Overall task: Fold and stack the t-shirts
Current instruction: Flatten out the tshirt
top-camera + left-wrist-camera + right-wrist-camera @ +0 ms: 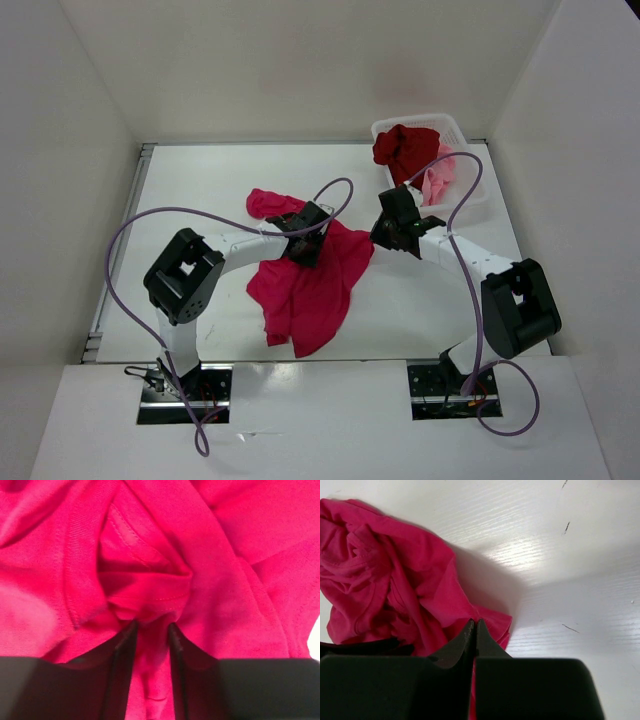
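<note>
At mid-desk [200, 190]: crimson-pink t-shirt [315, 285], soft jersey with a ribbed collar, heaped in deep folds. Left gripper [151, 626]: jaws narrowly apart with a ridge of cloth between them; a firm pinch cannot be told. Right gripper [474, 626]: fingers together over the hem corner. Advised: seize a single layer near the shoulder seam, then spread flat. Dark red t-shirt [405, 148] and light pink t-shirt [440, 182] lie bunched in the mesh basket [472, 192].
</note>
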